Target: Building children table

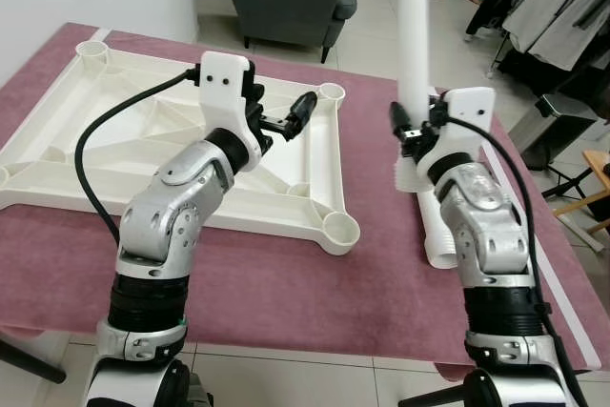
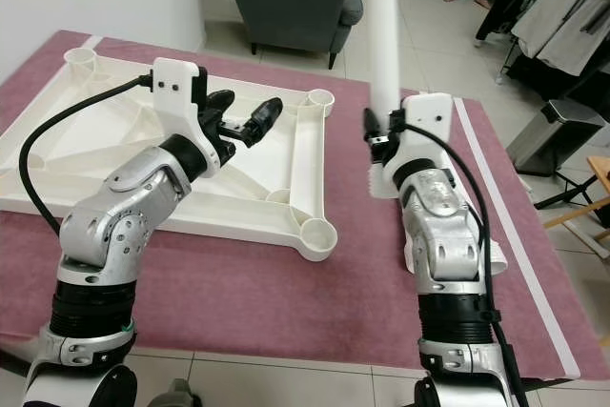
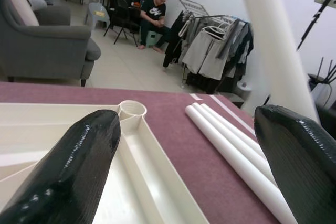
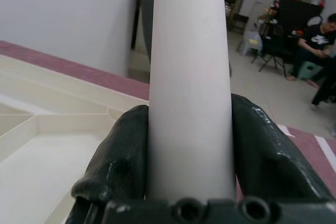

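The right gripper [image 1: 416,128] clamps a white table leg [image 1: 412,26] upright near its lower end, beside the upturned tabletop [image 1: 143,154] on the mat, the left gripper [image 1: 286,121] spread empty above it; stiff, light-looking, probably slippery plastic.

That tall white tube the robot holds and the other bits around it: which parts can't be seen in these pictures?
- White tube: its top is cut off by the upper edge of both eye views; its lower end shows just below the right tool.
- Spare tubes on the mat: mostly hidden behind the right arm in the eye views.
- Tabletop: the left edge crops its corner.
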